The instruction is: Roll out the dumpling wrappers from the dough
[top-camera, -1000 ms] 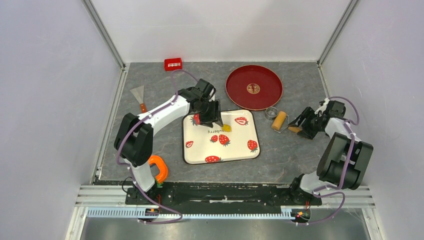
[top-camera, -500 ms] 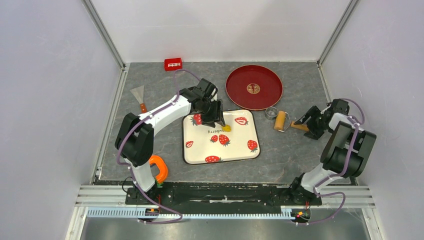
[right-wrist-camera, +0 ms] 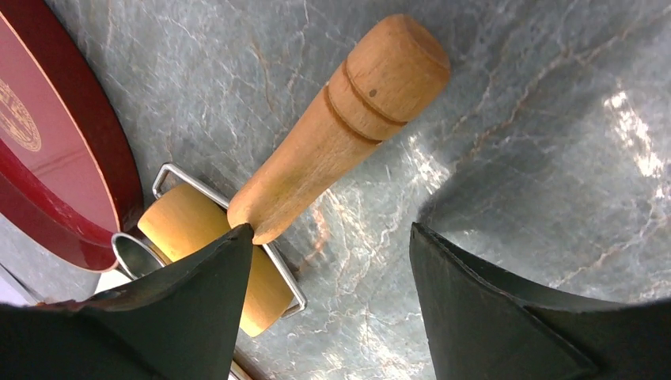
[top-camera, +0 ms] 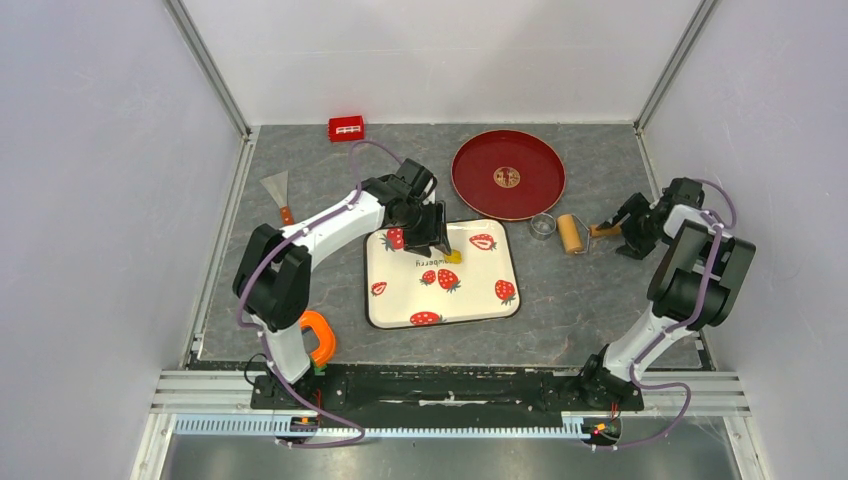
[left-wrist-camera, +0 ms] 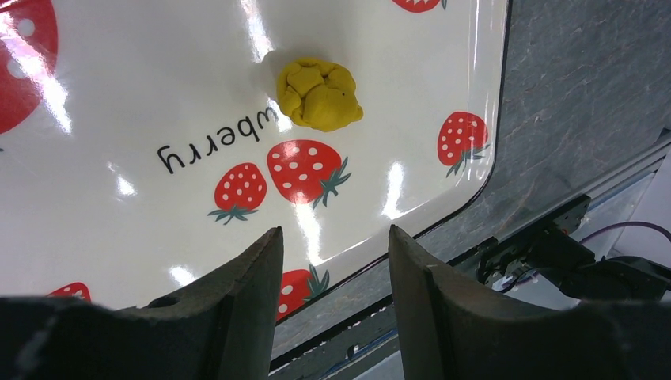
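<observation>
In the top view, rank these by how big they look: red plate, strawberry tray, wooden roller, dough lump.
Largest to smallest:
1. strawberry tray
2. red plate
3. wooden roller
4. dough lump

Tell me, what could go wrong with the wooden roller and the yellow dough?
1. The tan wooden roller's handle lies slanted, close to one finger of the open right gripper; an off-centre grab may swing it into the small metal ring or round dark-red plate.
2. The lumpy yellow dough ball sits loose on the glossy white strawberry tray, the open left gripper holding nothing; rolling might slide it.
</observation>
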Available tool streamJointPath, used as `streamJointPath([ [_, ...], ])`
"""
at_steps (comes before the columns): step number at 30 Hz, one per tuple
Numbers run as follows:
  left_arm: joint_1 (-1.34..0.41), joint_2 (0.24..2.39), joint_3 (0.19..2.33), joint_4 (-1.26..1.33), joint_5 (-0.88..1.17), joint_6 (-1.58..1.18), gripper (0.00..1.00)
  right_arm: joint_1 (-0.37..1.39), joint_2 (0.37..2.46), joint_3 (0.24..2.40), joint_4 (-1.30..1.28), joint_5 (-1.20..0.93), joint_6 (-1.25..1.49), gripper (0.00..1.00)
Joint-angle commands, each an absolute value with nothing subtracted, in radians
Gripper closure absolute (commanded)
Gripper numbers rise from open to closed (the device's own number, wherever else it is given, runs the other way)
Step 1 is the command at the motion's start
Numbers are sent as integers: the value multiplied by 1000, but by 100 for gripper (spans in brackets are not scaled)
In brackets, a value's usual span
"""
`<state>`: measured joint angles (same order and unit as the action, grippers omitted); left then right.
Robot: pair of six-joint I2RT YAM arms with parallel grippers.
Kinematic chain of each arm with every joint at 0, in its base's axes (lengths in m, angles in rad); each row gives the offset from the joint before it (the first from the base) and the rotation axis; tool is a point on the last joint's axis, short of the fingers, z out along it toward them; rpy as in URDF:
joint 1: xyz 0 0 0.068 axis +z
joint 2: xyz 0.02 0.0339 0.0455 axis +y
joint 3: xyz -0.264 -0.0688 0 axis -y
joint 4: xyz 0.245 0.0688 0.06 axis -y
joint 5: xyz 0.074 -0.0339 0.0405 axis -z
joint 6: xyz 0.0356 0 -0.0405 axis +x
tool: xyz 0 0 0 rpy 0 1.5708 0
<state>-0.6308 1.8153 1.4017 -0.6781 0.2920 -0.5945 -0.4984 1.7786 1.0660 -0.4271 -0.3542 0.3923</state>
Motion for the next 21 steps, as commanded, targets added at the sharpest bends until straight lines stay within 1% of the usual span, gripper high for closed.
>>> streamJointPath([
  [1, -637, 1823, 1439, -664, 316, -619, 43, -490, 1827, 1158, -421, -346, 419, 26],
  [7, -637, 1837, 1447, -664, 321, -616, 44, -468, 1873, 1226, -417, -381, 455, 25],
  [9, -637, 1839, 1448, -665, 320, -615, 44, -453, 1892, 1258, -426, -359, 459, 25],
  [11, -637, 1843, 1451, -665, 322, -611, 44, -432, 1932, 1308, -470, -332, 439, 25],
  [14, -636, 1852, 1460, -664, 329, -608, 44, -384, 2034, 1451, -610, -269, 360, 27],
  [18, -637, 1860, 1485, -680, 328, -599, 43, -325, 2100, 1534, -687, -179, 289, 36],
  [20, -637, 1865, 1502, -695, 322, -591, 44, -301, 2132, 1568, -720, -156, 246, 47],
  [21, -637, 1865, 1510, -701, 320, -584, 43, -290, 2149, 1592, -745, -149, 217, 51],
])
